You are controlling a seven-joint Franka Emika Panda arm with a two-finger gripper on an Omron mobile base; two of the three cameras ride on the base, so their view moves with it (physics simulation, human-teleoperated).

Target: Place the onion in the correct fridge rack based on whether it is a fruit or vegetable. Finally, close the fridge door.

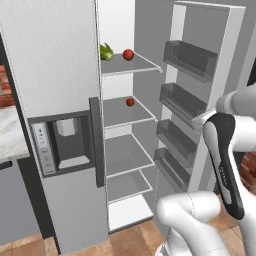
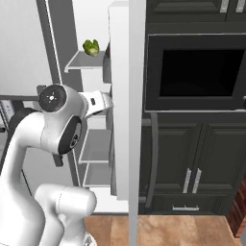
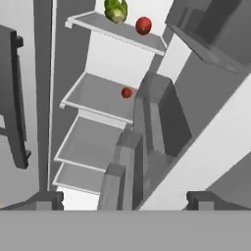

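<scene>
The deep-red onion [image 1: 128, 54] [image 3: 143, 25] rests on the top fridge rack [image 1: 135, 65] [image 3: 98, 25], just right of a green leafy vegetable [image 1: 106, 51] [image 3: 116, 10]. The right-hand fridge door [image 1: 210, 75] [image 2: 127, 96] stands wide open, its inner bins facing the compartment. My gripper [image 3: 125, 201] is open with nothing between its fingers. It hovers low beside the door's inner bins, well below and away from the onion.
A smaller orange-red ball [image 1: 130, 102] [image 3: 126, 92] sits on the second shelf. Lower shelves [image 1: 125, 155] are bare. The left door with the dispenser [image 1: 65, 140] is shut. Dark cabinets and an oven [image 2: 197, 72] stand right of the open door.
</scene>
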